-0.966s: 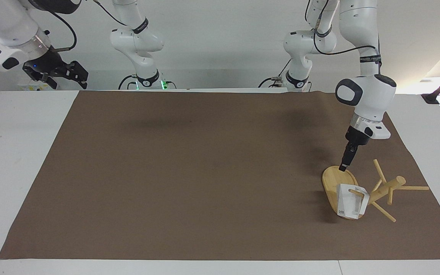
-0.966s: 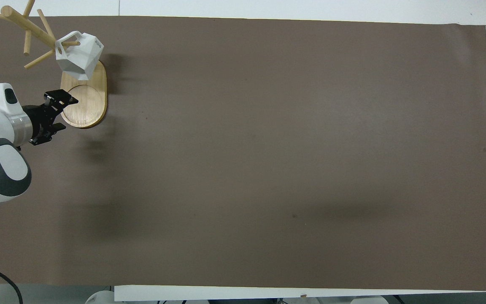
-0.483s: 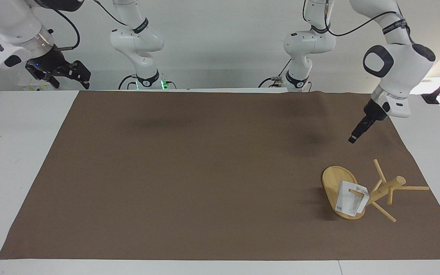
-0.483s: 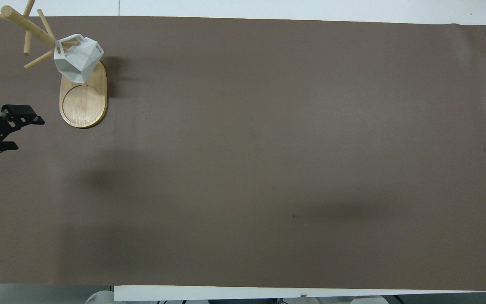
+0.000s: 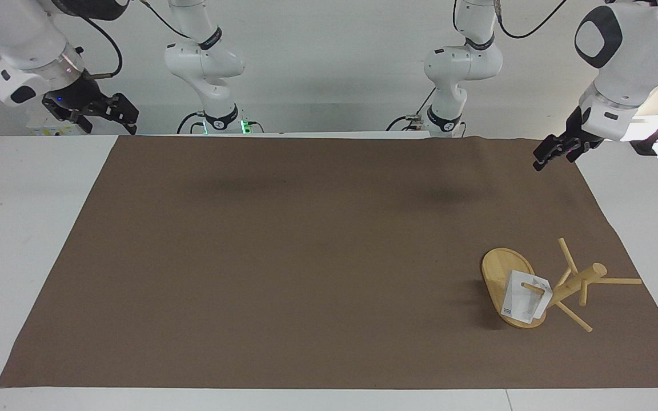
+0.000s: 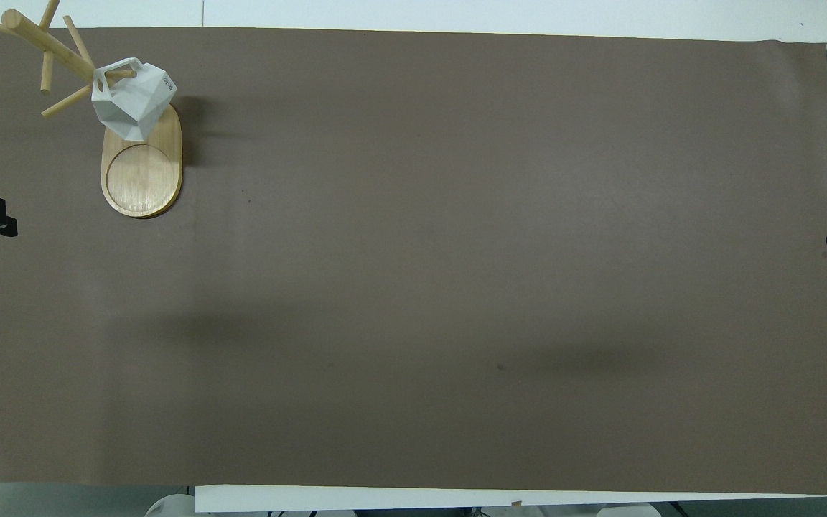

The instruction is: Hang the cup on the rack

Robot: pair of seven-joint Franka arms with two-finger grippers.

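Overhead view shows the rack (image 6: 142, 169) standing on the brown mat (image 6: 456, 287) at the left arm's end of the table (image 6: 528, 14), in the part of the mat farthest from the robots. Its oval bamboo base lies flat on the mat, and its thick post leans up and away from the base with thin pegs sticking out at angles. The cup (image 6: 133, 98) hangs from one of those pegs by its blocky handle, its faceted white body dangling over the post end of the base, clear of the mat.

From the facing view the same arrangement reads plainly: the cup (image 5: 526, 304) sits on a peg just beside the post of the rack (image 5: 540, 288), with the peg passing through the handle opening.

The left gripper (image 5: 557, 152) is raised in the air over the mat, about midway between its near and far edges, at the left arm's end, well apart from the rack and holding nothing. Its fingers are spread wide open.

The right gripper (image 5: 97, 111) waits high up at the right arm's end of the table, off the mat. Its fingers look parted, with nothing between them.
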